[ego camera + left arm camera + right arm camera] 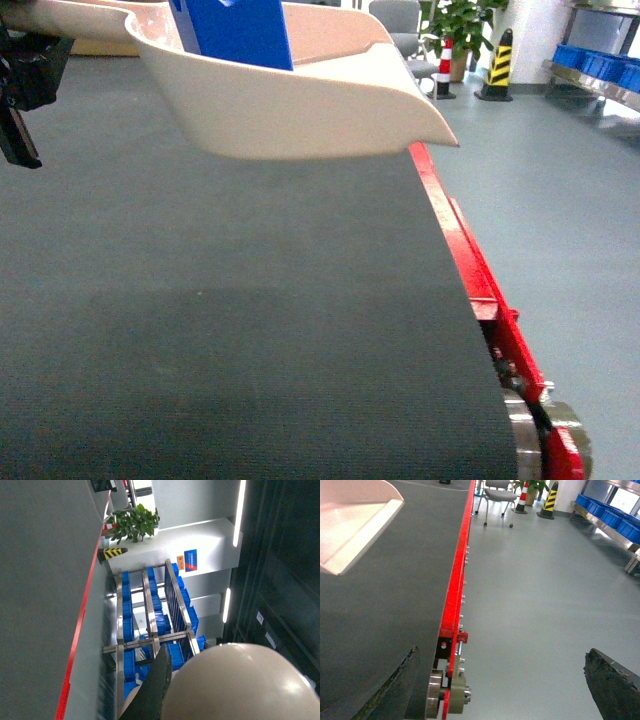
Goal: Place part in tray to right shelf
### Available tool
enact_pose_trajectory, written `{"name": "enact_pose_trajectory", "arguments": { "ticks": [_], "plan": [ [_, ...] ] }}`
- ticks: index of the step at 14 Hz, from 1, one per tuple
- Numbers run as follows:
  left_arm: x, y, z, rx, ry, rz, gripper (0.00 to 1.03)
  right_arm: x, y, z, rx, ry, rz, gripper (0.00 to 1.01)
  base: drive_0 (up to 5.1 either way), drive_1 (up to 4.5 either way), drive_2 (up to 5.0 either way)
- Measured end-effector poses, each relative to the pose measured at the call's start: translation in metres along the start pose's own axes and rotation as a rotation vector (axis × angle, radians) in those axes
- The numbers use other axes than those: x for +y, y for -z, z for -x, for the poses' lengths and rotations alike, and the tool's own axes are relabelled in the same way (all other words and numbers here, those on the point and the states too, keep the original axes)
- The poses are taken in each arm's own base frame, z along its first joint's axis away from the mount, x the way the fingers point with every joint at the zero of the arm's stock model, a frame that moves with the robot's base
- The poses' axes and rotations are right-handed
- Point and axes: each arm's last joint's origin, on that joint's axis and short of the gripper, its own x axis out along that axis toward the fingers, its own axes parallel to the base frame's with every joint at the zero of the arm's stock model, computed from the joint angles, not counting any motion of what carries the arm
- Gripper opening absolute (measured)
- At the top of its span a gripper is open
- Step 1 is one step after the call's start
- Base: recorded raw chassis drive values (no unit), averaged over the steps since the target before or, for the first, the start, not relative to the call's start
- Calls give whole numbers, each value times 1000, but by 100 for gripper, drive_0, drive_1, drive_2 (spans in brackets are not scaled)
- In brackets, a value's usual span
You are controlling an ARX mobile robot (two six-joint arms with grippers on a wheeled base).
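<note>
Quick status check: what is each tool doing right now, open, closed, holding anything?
Left tool: closed, holding the beige tray carrying the blue part.
Right tool: open, holding nothing.

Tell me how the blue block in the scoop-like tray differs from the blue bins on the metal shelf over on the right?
The part is a single upright slab standing in the cream tray, held above the conveyor belt; the blue crates are several open boxes sitting in a row on the right shelf. The part is close to the camera and cut off at the top; the crates stand far off across the floor. Both are bright blue.
</note>
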Motion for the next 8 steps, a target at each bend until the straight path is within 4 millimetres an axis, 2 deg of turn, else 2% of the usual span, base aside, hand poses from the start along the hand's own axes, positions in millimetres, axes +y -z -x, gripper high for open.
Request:
{"name": "enact_pose_trajectory", "arguments": {
  "ticks": [8],
  "plan": [
    [-1,0,0,4,3,-2,14,0,0,0,-4,-1,-7,98,509,-236,-236]
  ]
}}
